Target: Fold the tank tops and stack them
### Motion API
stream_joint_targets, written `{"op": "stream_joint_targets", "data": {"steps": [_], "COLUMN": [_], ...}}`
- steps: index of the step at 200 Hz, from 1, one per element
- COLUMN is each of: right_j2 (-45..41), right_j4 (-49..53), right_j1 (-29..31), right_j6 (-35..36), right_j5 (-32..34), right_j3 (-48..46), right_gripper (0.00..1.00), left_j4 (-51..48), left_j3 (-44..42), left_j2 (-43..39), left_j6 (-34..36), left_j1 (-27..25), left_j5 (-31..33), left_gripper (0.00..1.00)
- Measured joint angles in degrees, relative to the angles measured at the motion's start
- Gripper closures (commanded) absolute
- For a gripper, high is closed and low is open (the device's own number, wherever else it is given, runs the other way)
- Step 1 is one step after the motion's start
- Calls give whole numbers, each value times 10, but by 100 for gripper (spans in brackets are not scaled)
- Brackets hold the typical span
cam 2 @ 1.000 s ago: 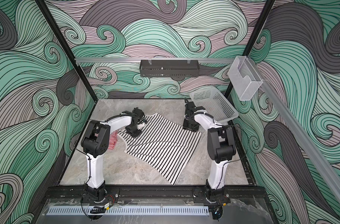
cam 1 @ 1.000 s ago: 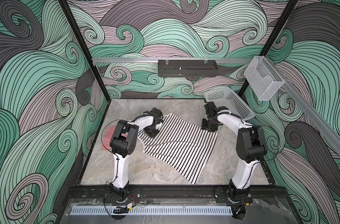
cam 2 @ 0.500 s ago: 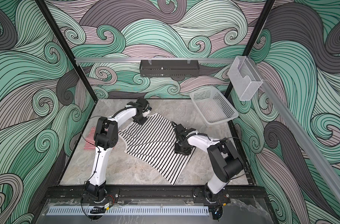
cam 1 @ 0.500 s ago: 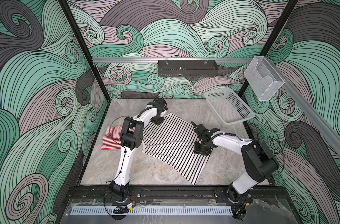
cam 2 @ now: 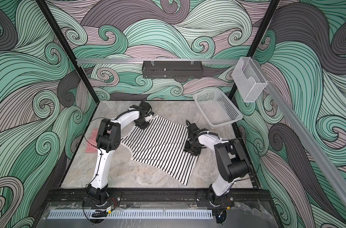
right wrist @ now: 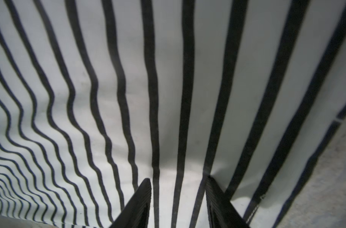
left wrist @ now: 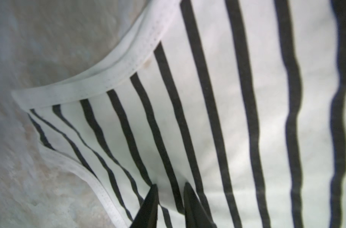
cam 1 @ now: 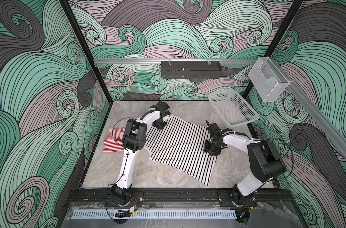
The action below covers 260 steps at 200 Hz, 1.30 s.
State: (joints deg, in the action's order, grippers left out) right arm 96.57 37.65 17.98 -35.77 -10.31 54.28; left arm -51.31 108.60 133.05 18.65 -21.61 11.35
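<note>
In both top views the floor of the cell is a grey marble-look tabletop (cam 1: 148, 173), boxed in by walls (cam 1: 39, 79) covered in teal, grey and mauve wave swirls. A black tray (cam 1: 191, 69) hangs off the silver rail at the back. A white wire-mesh holder (cam 1: 267, 83) sits on the side rail, and a white perforated basket (cam 1: 243, 120) is parked in the far right corner.

The black-striped tank top (cam 1: 180, 150) lies spread out at a skew mid-table. The red-striped tank top (cam 1: 113, 142) is a small flat rectangle by the left edge, partly behind the left arm. The left gripper (cam 1: 159, 124) is down on the far left corner of the black-striped one, and the right gripper (cam 1: 211, 152) is down on its right edge.

In the left wrist view the left gripper (left wrist: 171, 187) has its jaws only a narrow slit apart. The tips are planted on the cloth near the white trim (left wrist: 117, 79), and as far as I can see nothing is pinched.

In the right wrist view the right gripper (right wrist: 178, 179) has its jaws a good bit wider and its tips pressed on the cloth. The stripes run straight through the gap, so it's holding nothing. There's bare marble just beside it.
</note>
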Motion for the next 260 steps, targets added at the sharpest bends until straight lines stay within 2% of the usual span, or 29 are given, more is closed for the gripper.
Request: {"op": "stream_joint_targets", "data": {"steps": [66,109,144,164,197,223,239,260], "right_j2": [118,186,184,156,40,-56,-110,-170], "right_j4": [47,72,78,69,54,48,43,43], "right_j1": [-56,-85,-89,-89,-81,-74,-71,-70], "right_j6": [34,54,64,68,66,54,42,23], "right_j5": [-2,-16,-24,-39,-65,-69,-71,-71], "right_j3": [154,252,253,213,117,74,37,-24], "right_gripper": [52,52,52,52,48,37,36,38], "left_j4": [21,27,27,28,25,17,26,37], "left_j3": [-166,-189,-182,-163,-137,-130,-164,-247], "left_j2": [-99,-115,-110,-97,-84,-90,-122,-208], "left_j6": [-19,-35,-37,-34,-30,-26,-19,-4], "left_j1": [0,0,3,10,28,35,32,22], "left_j5": [5,6,16,25,32,13,-4,-23], "left_gripper": [72,72,72,72,70,62,58,54]}}
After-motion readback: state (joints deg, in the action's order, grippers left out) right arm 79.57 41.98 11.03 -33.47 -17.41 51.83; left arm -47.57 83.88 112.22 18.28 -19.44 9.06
